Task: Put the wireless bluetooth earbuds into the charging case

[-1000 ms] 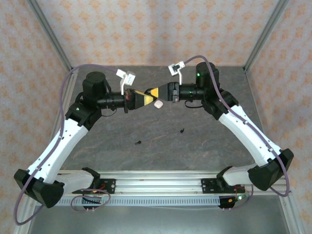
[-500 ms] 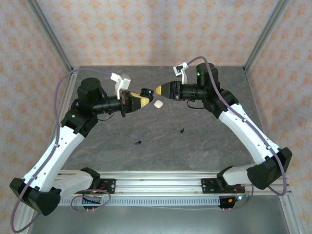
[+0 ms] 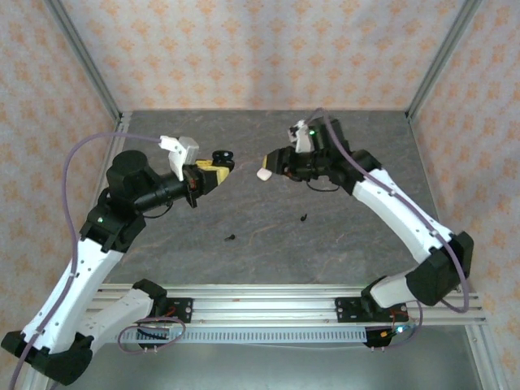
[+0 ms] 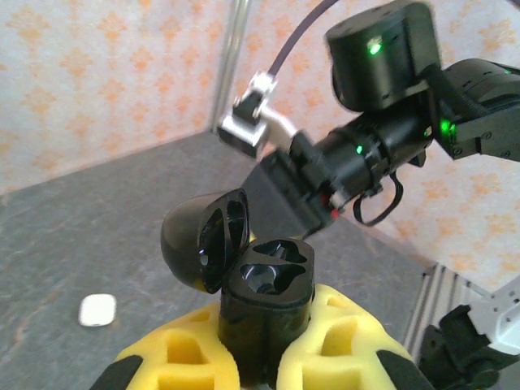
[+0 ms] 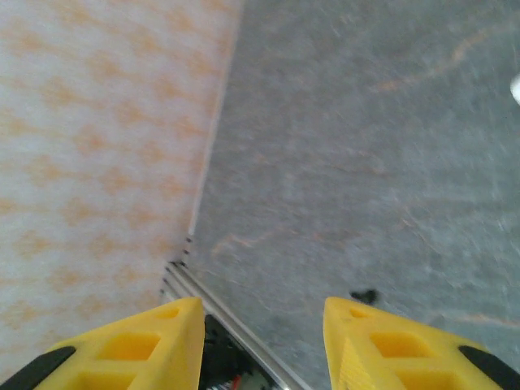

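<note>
My left gripper [image 4: 264, 357] is shut on a black charging case [image 4: 268, 286], held upright above the table with its lid [image 4: 203, 244] swung open to the left. Both sockets look empty. From the top view the case [image 3: 222, 155] sticks out of the left gripper [image 3: 213, 169]. My right gripper [image 5: 260, 341] is open with nothing between its fingers; it hovers over the back of the table, right of the case [image 3: 275, 161]. Two black earbuds [image 3: 303, 217] [image 3: 231, 237] lie on the table; one of them [image 5: 363, 297] shows just above the right finger.
A small white case [image 3: 264, 174] lies shut on the table just below the right gripper, also seen as the white case [image 4: 98, 309]. The right arm [image 4: 382, 138] is close behind the held case. Patterned walls and metal posts [image 3: 81, 57] ring the grey table [image 3: 341, 244].
The two grippers, together at the black case a second ago, have drawn apart. The left pulled back left with the case, lid now open. The right let go and opened.
</note>
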Tool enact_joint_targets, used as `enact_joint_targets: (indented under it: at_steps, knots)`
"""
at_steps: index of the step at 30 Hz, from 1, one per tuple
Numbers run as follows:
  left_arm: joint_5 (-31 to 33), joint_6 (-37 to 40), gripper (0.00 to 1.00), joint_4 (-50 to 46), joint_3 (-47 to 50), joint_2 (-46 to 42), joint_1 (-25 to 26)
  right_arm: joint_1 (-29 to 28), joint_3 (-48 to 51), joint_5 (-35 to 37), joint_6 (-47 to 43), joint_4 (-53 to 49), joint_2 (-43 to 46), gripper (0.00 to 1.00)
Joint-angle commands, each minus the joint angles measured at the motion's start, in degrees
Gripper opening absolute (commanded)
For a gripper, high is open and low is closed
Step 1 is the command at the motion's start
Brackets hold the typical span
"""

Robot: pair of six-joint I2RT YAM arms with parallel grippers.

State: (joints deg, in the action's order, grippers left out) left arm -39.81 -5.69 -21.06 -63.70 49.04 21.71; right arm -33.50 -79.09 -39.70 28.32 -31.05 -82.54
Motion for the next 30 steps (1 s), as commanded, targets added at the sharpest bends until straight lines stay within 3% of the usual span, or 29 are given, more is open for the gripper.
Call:
enact_joint_targets:
  at_steps: [1,6,10,14,22,30]
  knots:
    - [6.60,3.49,0.00,-3.75,1.75,-3.16,-0.27,-5.72,0.17,6.29,-0.20,-6.64,-4.97,0.41]
    - [10.07,3.85,0.00,-6.72,3.73,-7.15,-0.23,-10.48,0.46,3.28,7.30,-5.85,-14.13,0.37]
    - [13.29,3.77,0.00,-10.15,4.94,-9.82,-0.28,-12.44,-1.40,5.96,10.80,-9.12,-19.51,0.39]
    - [14.91,2.99,0.00,-10.86,6.55,-12.52,-0.27,-14.15,0.91,7.78,17.54,-4.62,-20.10,0.40]
    - [19.94,-1.57,0.00,-12.86,11.01,-17.96,-0.23,-18.80,-0.67,11.71,25.99,-6.02,-24.42,0.48]
    - [18.76,-2.31,0.00,-17.77,13.40,-20.06,-0.27,-26.78,-0.09,18.12,38.77,-1.46,-25.46,0.46]
